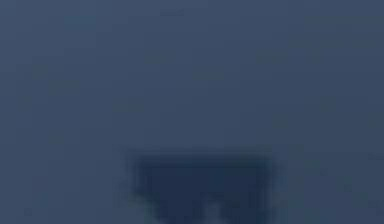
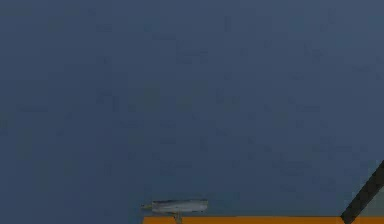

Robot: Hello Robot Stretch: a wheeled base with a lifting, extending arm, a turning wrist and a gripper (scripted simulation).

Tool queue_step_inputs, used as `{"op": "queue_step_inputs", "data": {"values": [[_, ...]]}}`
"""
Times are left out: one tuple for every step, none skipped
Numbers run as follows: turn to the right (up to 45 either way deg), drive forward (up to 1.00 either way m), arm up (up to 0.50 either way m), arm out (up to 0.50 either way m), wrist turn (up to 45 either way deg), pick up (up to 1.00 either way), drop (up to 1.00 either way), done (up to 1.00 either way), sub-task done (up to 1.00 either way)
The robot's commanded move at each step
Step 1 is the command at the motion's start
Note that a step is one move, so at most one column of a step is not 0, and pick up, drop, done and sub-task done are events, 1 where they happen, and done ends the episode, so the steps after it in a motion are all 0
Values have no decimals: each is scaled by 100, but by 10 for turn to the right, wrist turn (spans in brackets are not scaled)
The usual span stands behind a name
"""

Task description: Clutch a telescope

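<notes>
— What have we got?
— Plain blue wall (image 1: 190,70) dead ahead, and close. Out to the side, low on the left, a slim grey tube (image 2: 176,206) lies along an orange ledge (image 2: 290,219), near the ledge's left end. That's the telescope, I'd say (right shape, with a little stem beneath it).
— And the gripper?
— Can't tell its state from here. At the far right there's a dark slanted bar (image 2: 366,192), well apart from the tube, and I can't say what it is.
— So how to play it?
— Line up first. Shift the base until the tube sits squarely in the arm's path. Come in above the ledge, extend slowly, and take the tube round its middle so it doesn't roll off.
</notes>
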Motion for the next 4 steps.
{"op": "queue_step_inputs", "data": {"values": [[0, 0, 34, 0, 0, 0, 0, 0, 0], [0, 0, 0, 40, 0, 0, 0, 0, 0], [0, 0, 0, 0, 450, 0, 0, 0, 0], [0, 0, 0, 0, 450, 0, 0, 0, 0]]}}
